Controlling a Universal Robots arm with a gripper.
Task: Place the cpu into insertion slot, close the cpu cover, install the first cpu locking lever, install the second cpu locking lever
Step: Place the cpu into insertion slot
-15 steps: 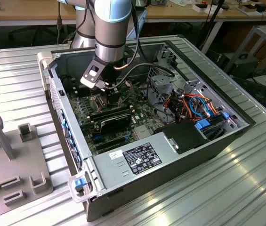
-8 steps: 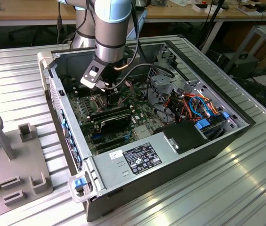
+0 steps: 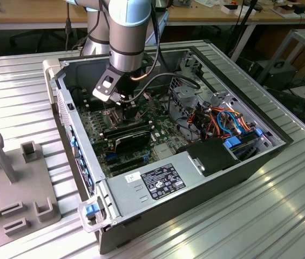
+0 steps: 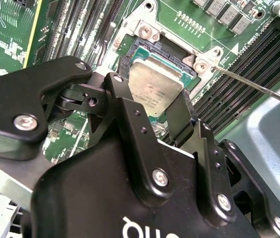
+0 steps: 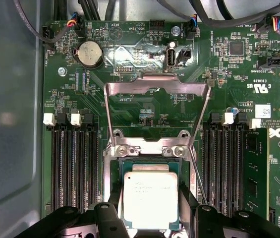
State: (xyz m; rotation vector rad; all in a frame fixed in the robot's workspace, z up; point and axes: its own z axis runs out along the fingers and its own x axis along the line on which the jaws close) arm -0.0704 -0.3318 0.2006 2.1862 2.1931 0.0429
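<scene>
Pincer (image 4: 152, 106) pinches the cpu (image 5: 149, 198) by two opposite edges, fingers snug against it, right over the insertion slot (image 5: 147, 162)! And the cpu cover (image 5: 157, 83) lies flipped open just beyond the insertion slot.

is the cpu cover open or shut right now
Open. The cpu cover is swung back off the insertion slot, board showing through its window; the cpu is uncovered.
</scene>
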